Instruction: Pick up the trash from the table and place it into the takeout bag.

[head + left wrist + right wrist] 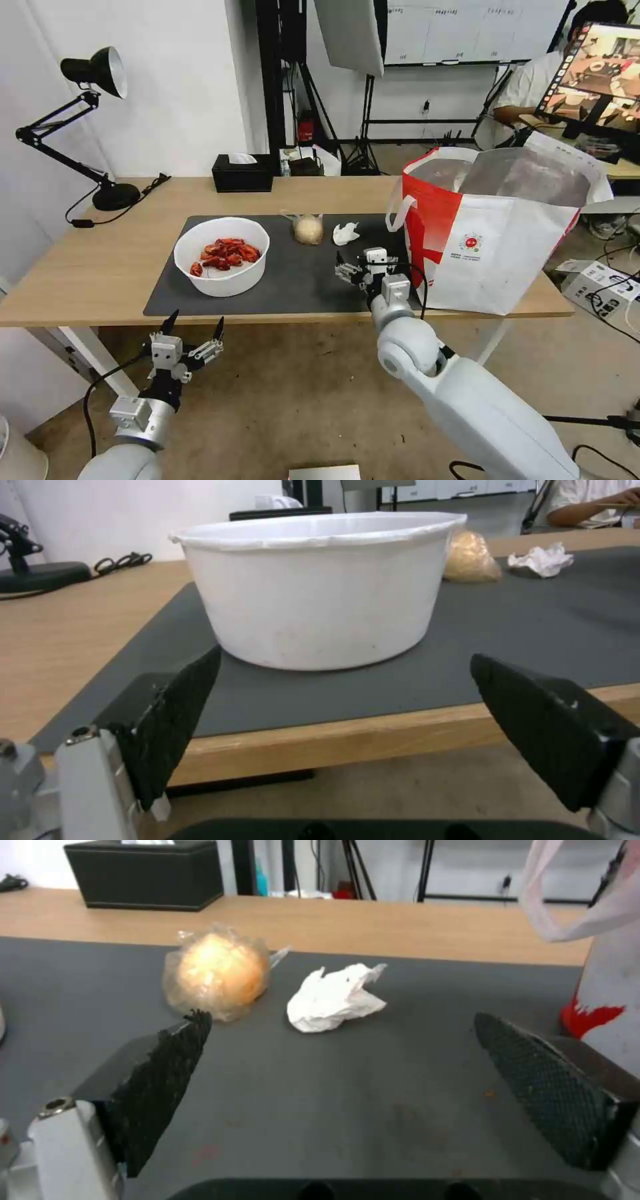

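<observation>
Trash, three pieces, all on the large dark grey rectangular mat (293,280) of the long light-wood desk (100,267). White round plastic bowl (221,255), upright, a heap of red crayfish shells (225,253) in its bottom; it stands on the mat's left half, nearer the mat's front edge than its back edge. In the left wrist view its wall is plain white, rim slightly wavy (313,587). Small beige knotted bag (308,229), rounded, clear film over a tan lump, sits near the mat's back edge about mid-length. Crumpled white tissue (345,233) lies just beside it toward the right, apart, not touching; same pair in the right wrist view, bag (215,972) and tissue (335,998).

Big white-and-red takeout bag (493,233) with silver foil lining stands upright at the desk's right end, mouth open, white loop handle (399,213) hanging on the side facing the mat, small round red logo on the front.

Right gripper (352,270) is over the mat's right part, between tissue and front edge, just beside the bag; jaws wide, empty. Bare mat lies between it and the tissue.

Left gripper (193,327) hangs off the desk's front edge, below the bowl, jaws spread wide, empty.

Black rectangular tissue box (243,173) at the desk's back edge; black desk lamp (100,120) at the back left corner. Bare wood left of the mat.
</observation>
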Motion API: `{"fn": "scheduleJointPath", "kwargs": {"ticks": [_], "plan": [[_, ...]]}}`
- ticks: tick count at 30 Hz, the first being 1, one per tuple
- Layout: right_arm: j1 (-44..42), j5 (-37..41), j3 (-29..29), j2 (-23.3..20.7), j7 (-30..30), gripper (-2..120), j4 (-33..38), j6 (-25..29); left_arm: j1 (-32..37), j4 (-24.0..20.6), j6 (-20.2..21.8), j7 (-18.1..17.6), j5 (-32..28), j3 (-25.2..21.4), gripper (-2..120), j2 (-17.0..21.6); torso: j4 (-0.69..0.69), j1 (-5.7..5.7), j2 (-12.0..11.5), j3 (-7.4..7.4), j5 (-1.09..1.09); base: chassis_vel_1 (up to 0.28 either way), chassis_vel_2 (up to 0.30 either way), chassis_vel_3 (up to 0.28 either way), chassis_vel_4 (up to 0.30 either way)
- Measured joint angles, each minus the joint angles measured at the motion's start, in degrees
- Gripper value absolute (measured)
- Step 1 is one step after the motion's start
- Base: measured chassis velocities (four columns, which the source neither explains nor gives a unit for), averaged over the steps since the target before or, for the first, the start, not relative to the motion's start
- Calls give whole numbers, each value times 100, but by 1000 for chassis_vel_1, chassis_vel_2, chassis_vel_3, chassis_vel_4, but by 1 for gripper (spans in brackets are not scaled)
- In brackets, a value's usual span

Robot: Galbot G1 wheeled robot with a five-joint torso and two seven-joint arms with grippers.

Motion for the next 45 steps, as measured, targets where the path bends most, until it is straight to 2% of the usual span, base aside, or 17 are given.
{"fn": "scheduleJointPath", "kwargs": {"ticks": [29, 35, 45], "plan": [[1713, 888, -420, 1117, 1027, 100, -1800, -678, 13, -45, 126, -119, -257, 64, 100, 34, 1, 0, 0, 0, -1, 0, 0, 0, 0], [1863, 945, -426, 1298, 1061, 100, -2160, -705, 15, -45, 126, -118, -257, 66, 100, 34, 0, 0, 0, 0, 0, 0, 0, 0, 0], [2331, 915, -462, 1838, 1102, 100, -3209, -897, 25, -39, 121, -111, -242, 74, 100, 26, 1, -1, 0, 0, 0, 0, 0, 0, 0]]}}
